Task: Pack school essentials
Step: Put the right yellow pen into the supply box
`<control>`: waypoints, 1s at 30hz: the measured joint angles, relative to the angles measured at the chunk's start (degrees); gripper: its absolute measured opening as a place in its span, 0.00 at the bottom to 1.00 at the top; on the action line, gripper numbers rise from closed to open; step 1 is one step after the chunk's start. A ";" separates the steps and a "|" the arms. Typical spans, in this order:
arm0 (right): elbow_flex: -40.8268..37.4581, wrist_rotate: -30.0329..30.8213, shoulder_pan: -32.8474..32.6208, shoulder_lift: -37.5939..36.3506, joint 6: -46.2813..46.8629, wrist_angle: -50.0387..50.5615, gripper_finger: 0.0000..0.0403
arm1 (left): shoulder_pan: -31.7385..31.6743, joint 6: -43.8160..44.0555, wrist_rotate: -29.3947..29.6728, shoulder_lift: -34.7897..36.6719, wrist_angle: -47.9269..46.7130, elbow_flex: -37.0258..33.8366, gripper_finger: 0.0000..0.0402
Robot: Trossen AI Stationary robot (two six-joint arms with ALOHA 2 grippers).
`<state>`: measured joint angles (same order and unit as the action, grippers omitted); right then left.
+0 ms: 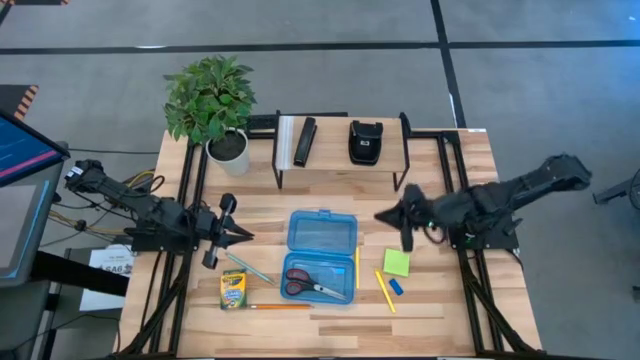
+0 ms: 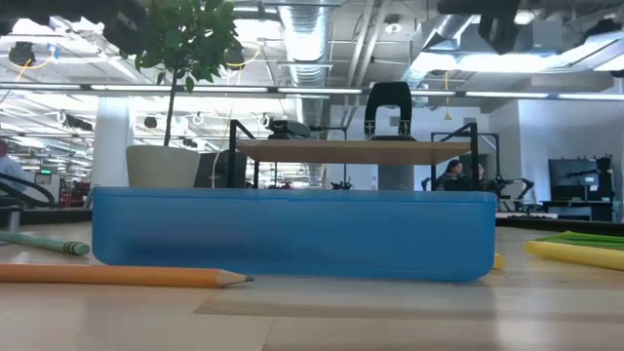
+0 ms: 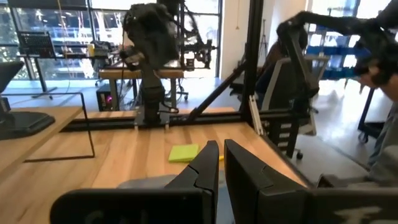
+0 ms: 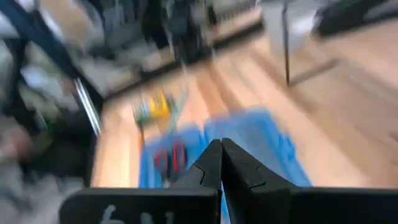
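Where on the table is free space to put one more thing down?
Bare wood lies between the small shelf and the blue case, and along the front edge below the orange pencil. It is crowded around the case: the scissors rest on its lower half, the crayon box to its left, the sticky-note pad and eraser to its right.

Sticky-note pad beyond shut left claw

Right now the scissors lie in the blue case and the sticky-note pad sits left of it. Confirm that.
One error: in the high view the sticky-note pad lies to the right of the blue case, not left. The scissors do lie in the case's lower half.
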<state>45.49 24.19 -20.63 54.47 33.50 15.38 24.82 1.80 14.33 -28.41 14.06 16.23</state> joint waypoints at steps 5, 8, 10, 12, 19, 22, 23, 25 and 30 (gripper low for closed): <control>8.72 0.89 -5.37 10.99 12.50 16.46 0.06 | 0.00 0.37 0.02 1.25 0.44 0.04 0.04; 10.92 -2.49 -7.47 16.42 21.55 23.11 0.09 | 0.00 0.37 0.04 1.60 0.51 0.04 0.04; 11.33 -6.39 -8.99 19.86 26.30 25.19 0.13 | 0.00 0.37 0.04 1.58 0.48 0.04 0.04; 11.35 -9.99 -10.29 23.06 30.29 26.01 0.18 | 0.01 0.37 0.04 1.50 0.26 0.04 0.04; 11.35 -13.37 -12.52 32.98 40.21 25.80 0.39 | 0.00 0.31 0.04 1.32 0.35 0.04 0.04; 11.68 -15.58 -12.76 36.47 42.03 25.99 0.45 | 0.00 -0.81 0.04 1.32 0.38 0.04 0.04; 11.93 -16.27 -12.80 37.49 42.15 25.95 0.47 | 0.00 -1.08 0.04 1.32 0.38 0.04 0.04; 13.06 -17.55 -12.74 39.60 41.97 25.88 0.49 | 0.00 -1.50 0.04 1.32 0.39 0.04 0.04; 16.59 -18.04 -12.20 44.14 40.12 26.01 0.51 | 0.00 -1.75 0.04 1.32 0.38 0.04 0.04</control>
<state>62.08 6.15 -32.83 98.61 73.63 41.39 24.82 0.06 14.37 -27.09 14.44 16.27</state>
